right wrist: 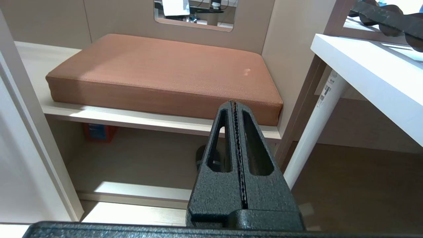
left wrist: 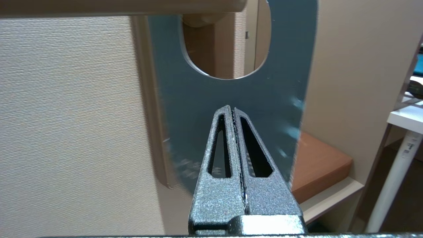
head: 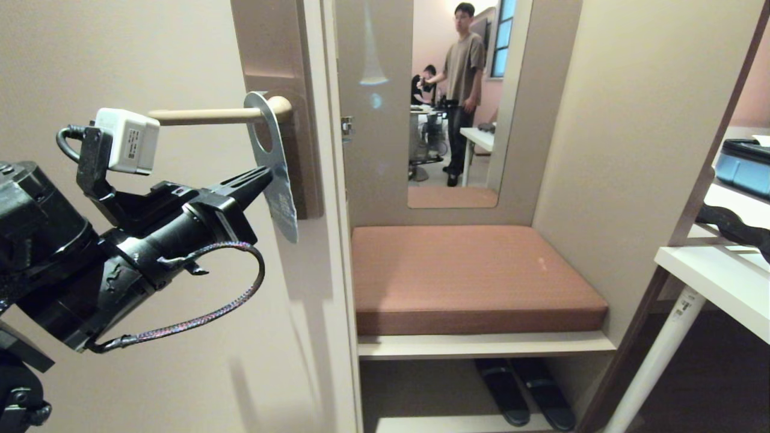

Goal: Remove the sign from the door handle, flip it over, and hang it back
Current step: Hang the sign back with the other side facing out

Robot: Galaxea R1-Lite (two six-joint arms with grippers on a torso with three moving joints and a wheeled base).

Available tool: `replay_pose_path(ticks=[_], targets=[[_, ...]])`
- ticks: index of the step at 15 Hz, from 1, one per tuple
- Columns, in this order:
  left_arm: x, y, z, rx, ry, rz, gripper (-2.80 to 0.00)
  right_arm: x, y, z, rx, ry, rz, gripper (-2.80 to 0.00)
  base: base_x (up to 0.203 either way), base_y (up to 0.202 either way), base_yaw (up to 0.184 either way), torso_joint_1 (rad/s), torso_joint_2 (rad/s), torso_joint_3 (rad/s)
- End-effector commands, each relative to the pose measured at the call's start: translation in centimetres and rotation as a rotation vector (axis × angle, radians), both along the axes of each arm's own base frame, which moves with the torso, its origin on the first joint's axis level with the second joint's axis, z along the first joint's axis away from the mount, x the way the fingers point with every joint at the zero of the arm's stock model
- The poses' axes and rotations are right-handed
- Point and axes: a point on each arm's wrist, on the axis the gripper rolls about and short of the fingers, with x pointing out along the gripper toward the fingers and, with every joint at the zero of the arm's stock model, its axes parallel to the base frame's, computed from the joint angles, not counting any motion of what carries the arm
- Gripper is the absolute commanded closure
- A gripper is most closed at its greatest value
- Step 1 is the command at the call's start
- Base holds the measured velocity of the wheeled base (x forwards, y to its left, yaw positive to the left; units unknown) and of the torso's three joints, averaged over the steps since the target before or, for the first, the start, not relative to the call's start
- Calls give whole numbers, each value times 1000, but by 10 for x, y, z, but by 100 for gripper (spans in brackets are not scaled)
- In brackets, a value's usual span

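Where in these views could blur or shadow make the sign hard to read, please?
Left wrist view: the sign is smeared, its white lettering streaked, while the shut left gripper is sharp. Head view: the sign is nearly edge-on and casts a shadow on the door.

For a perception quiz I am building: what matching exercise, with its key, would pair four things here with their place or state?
Things:
1. sign
2. left claw
3. right claw
4. cushion

Places or states:
A. shut, empty, pointing toward the bench
B. lying on the shelf under the mirror
C. hanging on the door handle by its hole
D. shut, tip at the sign's blue face

Pairs: 1-C, 2-D, 3-A, 4-B
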Motion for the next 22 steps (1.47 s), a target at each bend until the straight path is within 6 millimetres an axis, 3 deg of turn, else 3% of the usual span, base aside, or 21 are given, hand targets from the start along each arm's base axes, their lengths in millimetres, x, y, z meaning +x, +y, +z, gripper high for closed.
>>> replay_pose_path(ticks=[1,10,17,22], targets=[[-2,-4,1,-7,-12,-18,0,0,0,0,-1,0,0,0,0,0,0,0,0,0],[10,-11,-6,-2,17,-24,0,0,0,0,-1,0,0,0,0,0,0,0,0,0],[30,-20,2,-12,-12,-22,0,0,0,0,-1,0,0,0,0,0,0,0,0,0],[28,-19,3,-15,-17,-18,0,0,0,0,-1,0,0,0,0,0,0,0,0,0]])
